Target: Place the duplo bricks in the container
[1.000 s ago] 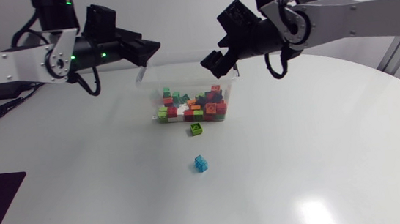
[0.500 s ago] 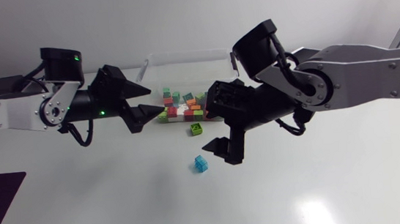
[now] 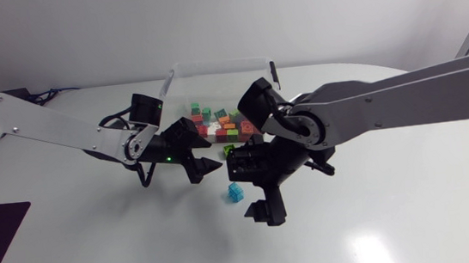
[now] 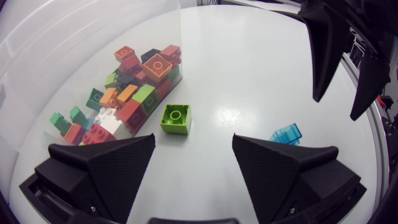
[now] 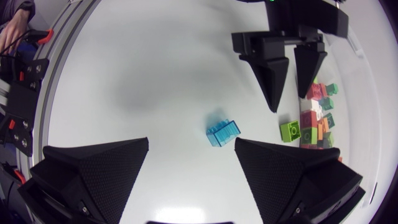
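Blue brick (image 3: 236, 192): a clear blue piece lying loose on the table (image 3: 415, 218), outside the box, at about 6 o'clock from the green one in the overhead view.
Green brick (image 4: 175, 118): square, hollow underside up, loose on the table just beside the container's near wall, close to it but not inside.
Container (image 3: 215, 63): a clear tub at 12 o'clock from both loose bricks, with a heap of mixed bricks (image 4: 134, 81) already in it.
Right gripper (image 5: 191, 158): jaws wide apart and empty, hanging low over the table. The blue brick sits just ahead of the gap, a shade toward one finger; seen from above it is at roughly 10 o'clock from the jaws.
Left gripper (image 4: 193, 152): jaws likewise spread, holding nothing. The green brick lies straight ahead of the gap, at about 2 o'clock from the tips in the overhead view.
Key relation: each arm has its own brick, right nearer the blue and left nearer the green. The blue brick looks slightly oblong and sits askew to the right fingers, so I'd judge a small wrist turn is needed before closing.
Risk: the two grippers are near each other, so simultaneous descents could crowd.
Progress: most bricks are in; two remain.
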Robot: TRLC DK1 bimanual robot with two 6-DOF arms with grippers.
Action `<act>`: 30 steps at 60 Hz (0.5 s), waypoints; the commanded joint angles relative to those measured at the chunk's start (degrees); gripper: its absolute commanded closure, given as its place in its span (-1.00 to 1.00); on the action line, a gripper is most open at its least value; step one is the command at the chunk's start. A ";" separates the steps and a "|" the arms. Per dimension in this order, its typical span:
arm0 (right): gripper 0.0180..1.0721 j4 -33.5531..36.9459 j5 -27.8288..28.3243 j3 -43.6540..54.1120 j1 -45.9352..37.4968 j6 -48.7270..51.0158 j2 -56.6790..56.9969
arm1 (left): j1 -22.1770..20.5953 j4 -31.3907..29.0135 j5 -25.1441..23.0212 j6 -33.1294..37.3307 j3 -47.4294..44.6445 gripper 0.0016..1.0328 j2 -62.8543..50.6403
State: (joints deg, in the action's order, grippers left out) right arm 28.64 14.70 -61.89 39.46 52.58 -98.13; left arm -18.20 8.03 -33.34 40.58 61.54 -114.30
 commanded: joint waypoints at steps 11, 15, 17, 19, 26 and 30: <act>-0.90 0.89 -3.36 -4.21 2.02 6.40 -7.17 | -1.84 3.92 1.26 0.82 5.70 -0.67 -6.99; -0.90 1.42 -3.62 -5.79 1.93 7.36 -9.01 | -1.76 3.92 1.26 0.91 6.84 -0.67 -7.96; -0.90 1.42 -3.89 -6.23 1.76 7.98 -9.54 | -1.76 4.01 1.26 0.91 7.63 -0.67 -8.48; -0.90 1.50 -3.98 -7.11 1.49 8.33 -10.24 | -1.76 4.10 1.35 0.99 8.07 -0.67 -9.01; -0.90 1.77 -3.89 -9.66 0.62 9.83 -12.79 | -1.84 5.33 1.44 0.73 9.74 -0.67 -10.86; -0.90 1.94 -3.98 -10.62 0.26 10.26 -13.85 | -2.02 5.50 1.44 0.73 10.36 -0.67 -11.65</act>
State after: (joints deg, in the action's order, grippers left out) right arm 29.67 11.05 -70.76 40.40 60.36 -109.65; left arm -19.70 12.64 -32.05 40.58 70.02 -123.59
